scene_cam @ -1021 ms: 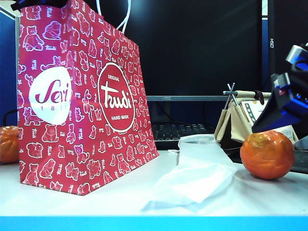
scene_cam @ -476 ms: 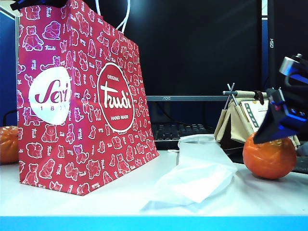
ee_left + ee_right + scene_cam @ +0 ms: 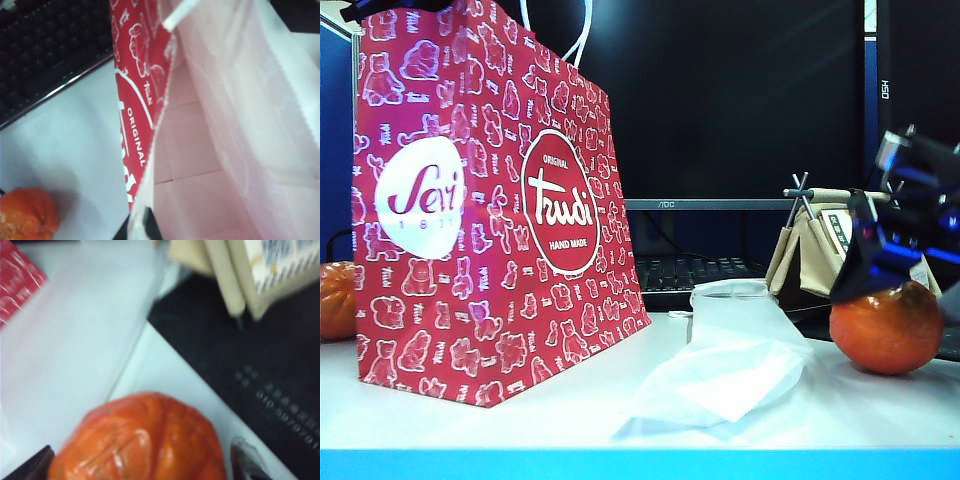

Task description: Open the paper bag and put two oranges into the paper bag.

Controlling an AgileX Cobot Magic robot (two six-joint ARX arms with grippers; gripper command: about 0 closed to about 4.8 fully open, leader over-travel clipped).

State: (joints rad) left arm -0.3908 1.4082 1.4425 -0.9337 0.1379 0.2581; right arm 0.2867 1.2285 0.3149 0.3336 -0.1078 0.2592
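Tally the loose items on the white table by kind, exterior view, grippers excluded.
Oranges: 2, one behind the bag's left edge, one at far right under the open right gripper
Paper bag: 1, upright, top edge pinched by the shut left gripper
White plastic bag: 1, lying flat
Total: 4

Paper bag: tall, pink-red with white animal outlines and round logos, upright, mouth open (pale inside bare). Orange: glossy, bumpy, well right of the bag. Second orange: just beside the bag's left edge, partly hidden.
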